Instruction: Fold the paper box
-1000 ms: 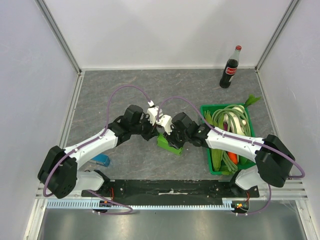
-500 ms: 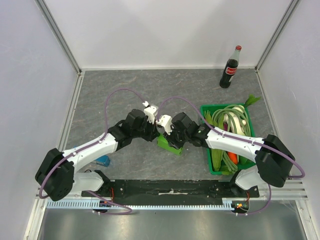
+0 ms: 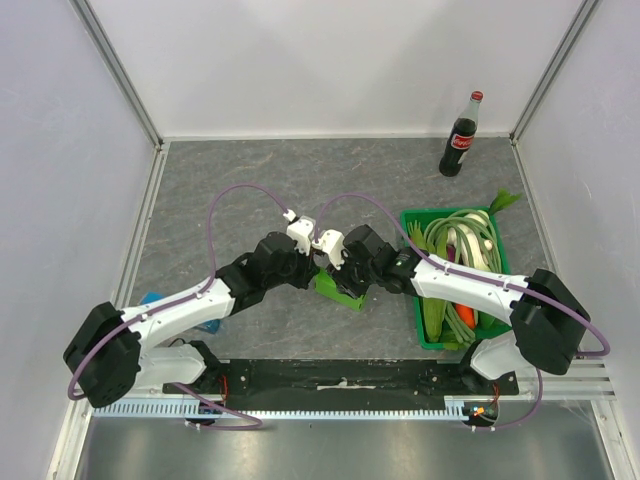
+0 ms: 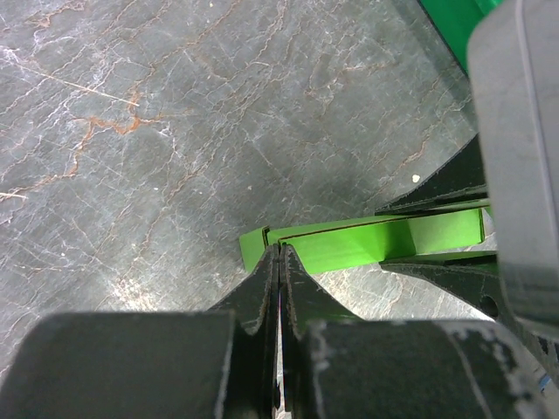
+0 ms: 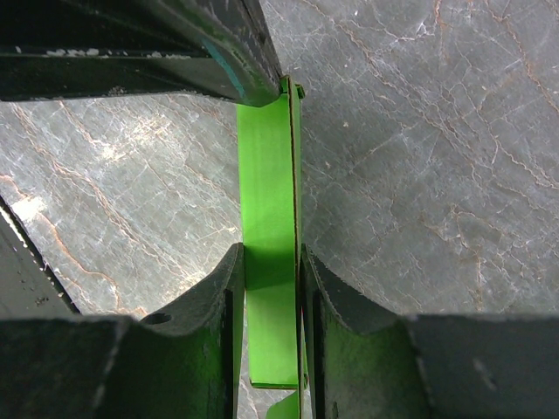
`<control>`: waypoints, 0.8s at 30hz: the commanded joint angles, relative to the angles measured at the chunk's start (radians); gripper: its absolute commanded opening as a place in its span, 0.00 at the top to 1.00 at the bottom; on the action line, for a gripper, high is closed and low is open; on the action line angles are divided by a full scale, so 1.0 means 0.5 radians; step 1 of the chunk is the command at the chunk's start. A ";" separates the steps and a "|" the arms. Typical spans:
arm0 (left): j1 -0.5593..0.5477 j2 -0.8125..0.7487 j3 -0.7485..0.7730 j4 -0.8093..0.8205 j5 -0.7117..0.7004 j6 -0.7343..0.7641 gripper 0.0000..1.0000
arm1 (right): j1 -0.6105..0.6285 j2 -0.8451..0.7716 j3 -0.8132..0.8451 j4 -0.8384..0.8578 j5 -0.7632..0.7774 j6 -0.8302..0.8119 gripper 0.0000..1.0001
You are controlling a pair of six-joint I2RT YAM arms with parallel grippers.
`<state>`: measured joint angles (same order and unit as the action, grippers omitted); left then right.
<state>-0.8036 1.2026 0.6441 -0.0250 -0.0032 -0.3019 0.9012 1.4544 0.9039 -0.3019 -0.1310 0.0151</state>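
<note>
The paper box (image 3: pixel 340 290) is a lime-green card piece, folded flat-ish, between both grippers in the middle of the table. My right gripper (image 3: pixel 347 272) is shut on it: in the right wrist view the green strip (image 5: pixel 266 175) stands between the two fingers (image 5: pixel 227 279), with the gripper (image 5: pixel 271 255) around its near part. My left gripper (image 3: pixel 312 262) has its jaws pressed together, and their tips (image 4: pixel 279 249) pinch the thin edge at the box's far end (image 4: pixel 367 244). The box is held up above the grey table.
A bright-green crate (image 3: pixel 413 330) of vegetables stands right of the box, under the right arm. A cola bottle (image 3: pixel 460 135) stands at the back right. A small blue block (image 3: pixel 150 298) shows beside the left arm. White walls close in the table.
The left arm's elbow and forearm have swung down and to the left, while its gripper stays at the box. The right arm and the box have hardly moved.
</note>
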 commanded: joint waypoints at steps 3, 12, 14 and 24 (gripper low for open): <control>-0.071 -0.028 -0.043 0.013 0.016 0.021 0.98 | 0.011 0.018 -0.010 0.073 -0.002 0.025 0.79; -0.145 -0.006 -0.052 -0.036 -0.171 0.095 0.98 | 0.014 -0.003 -0.025 0.079 0.020 0.025 0.80; -0.169 -0.021 -0.073 -0.036 -0.208 0.089 0.98 | 0.011 -0.006 -0.031 0.079 0.038 0.025 0.80; -0.264 -0.058 -0.202 0.136 -0.306 0.079 0.98 | 0.014 0.012 -0.038 0.119 0.056 0.019 0.78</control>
<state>-0.8967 1.1641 0.5758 0.0444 -0.1757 -0.2867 0.9058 1.4479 0.8906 -0.2840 -0.1184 0.0067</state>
